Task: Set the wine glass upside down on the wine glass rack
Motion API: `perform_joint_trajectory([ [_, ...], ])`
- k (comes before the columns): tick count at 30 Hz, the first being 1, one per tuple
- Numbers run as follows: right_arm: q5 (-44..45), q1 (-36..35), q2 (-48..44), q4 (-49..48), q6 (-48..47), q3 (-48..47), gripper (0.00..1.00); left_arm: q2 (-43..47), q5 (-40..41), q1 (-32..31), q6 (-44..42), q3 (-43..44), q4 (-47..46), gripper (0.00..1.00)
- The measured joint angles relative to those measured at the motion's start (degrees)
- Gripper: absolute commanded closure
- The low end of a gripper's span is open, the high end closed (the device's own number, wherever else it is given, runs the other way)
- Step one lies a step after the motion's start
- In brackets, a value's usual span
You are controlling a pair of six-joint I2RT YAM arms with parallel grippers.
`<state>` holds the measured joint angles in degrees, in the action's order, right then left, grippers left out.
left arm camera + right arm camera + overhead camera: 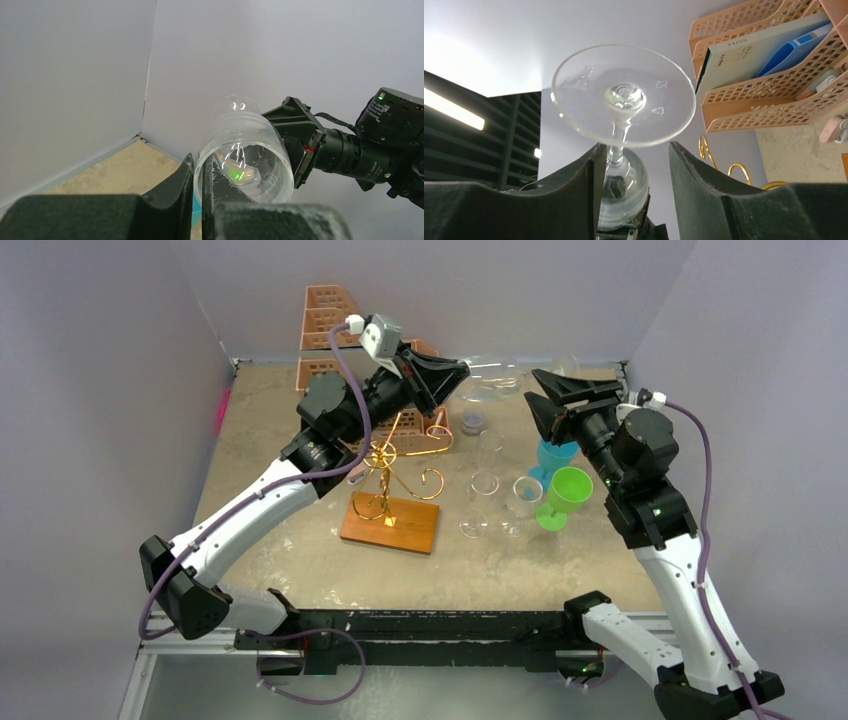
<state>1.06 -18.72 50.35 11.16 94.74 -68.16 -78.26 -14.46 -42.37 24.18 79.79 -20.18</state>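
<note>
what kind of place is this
Probably a robot lab test cell: plain grey walls box in a table, the left arm and right arm are bolted to its near edge, a wine glass rack as prop.

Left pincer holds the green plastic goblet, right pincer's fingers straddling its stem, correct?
No: the left wrist view shows the left pincer gripping the clear stemmed wine glass by its rim. The green plastic goblet stands on the table. The right pincer straddles the stem.
</note>
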Motion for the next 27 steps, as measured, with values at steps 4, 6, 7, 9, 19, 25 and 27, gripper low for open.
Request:
perform_joint_trajectory([
  [4,0.33,-0.02,1.64,-0.02,0.0,-0.61,0.56,-0.26,0.59,-1.07,-1.09,-0.31,-0.63,1.0],
  [6,0.63,-0.02,2.27,-0.33,0.04,-0.74,0.62,-0.26,1.05,-1.49,-1.38,-0.68,-0.96,1.0],
  [7,0.79,-0.02,2.54,-0.42,0.07,-0.81,0.64,-0.26,1.36,-1.68,-1.55,-0.85,-1.07,1.0],
  [9,0.94,-0.04,2.95,-0.81,0.26,-0.98,0.68,-0.33,2.08,-2.03,-2.32,-1.05,-1.22,1.0],
  [19,0.7,-0.98,5.18,-1.86,0.83,-1.55,0.79,-0.35,6.25,-2.91,-2.82,-4.5,-4.48,1.0],
  [25,0.66,-1.14,5.51,-3.13,1.75,-1.62,1.0,-0.26,7.67,-3.21,-2.99,-6.29,-6.56,0.92],
  [27,0.68,-1.14,5.51,-3.65,1.62,-1.64,1.0,-0.04,8.0,-3.41,-3.02,-6.69,-7.21,0.79],
])
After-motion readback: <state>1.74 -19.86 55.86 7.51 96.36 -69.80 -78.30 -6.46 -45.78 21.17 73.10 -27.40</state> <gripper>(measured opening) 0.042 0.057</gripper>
